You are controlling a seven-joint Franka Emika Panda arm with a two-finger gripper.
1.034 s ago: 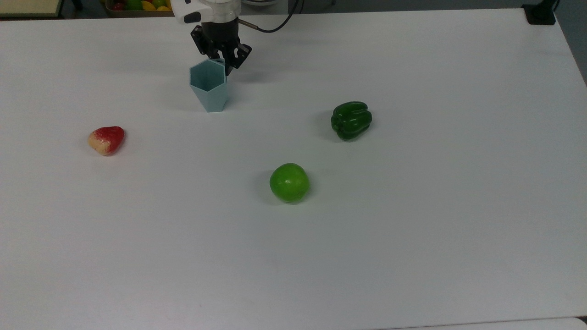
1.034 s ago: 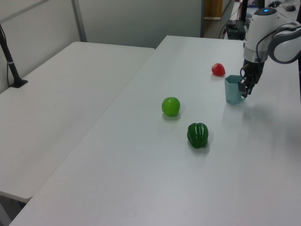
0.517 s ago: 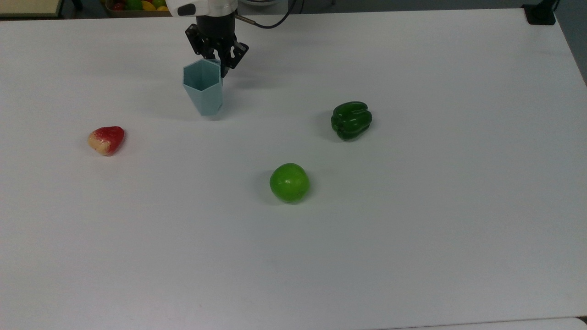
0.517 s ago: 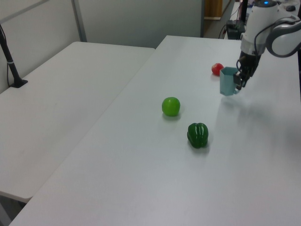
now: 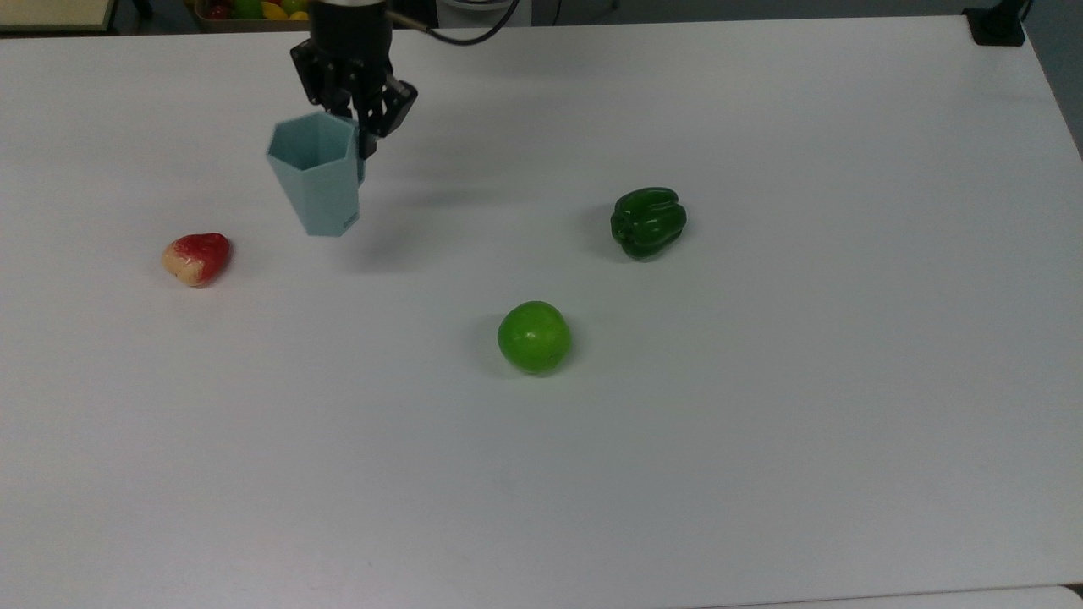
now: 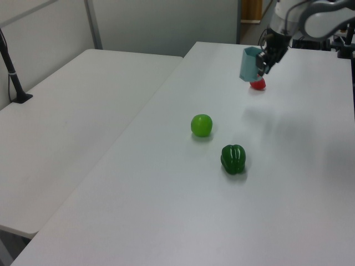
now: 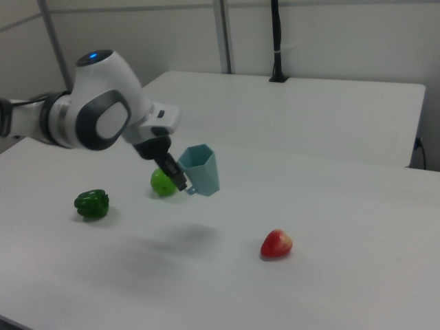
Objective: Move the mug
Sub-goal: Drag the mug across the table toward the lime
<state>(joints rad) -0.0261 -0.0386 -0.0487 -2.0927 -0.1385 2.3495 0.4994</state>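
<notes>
The claw (image 5: 362, 127) grips the pale blue-grey faceted plastic mug (image 5: 316, 184) by its handle, clear above the white worktop (image 5: 677, 465); set-down remains.

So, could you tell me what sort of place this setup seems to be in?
Probably a robotics lab or office test area. A robot arm's gripper holds a mug above a plain white table with toy-like produce: a green pepper and a green apple. Partition walls stand behind.
</notes>
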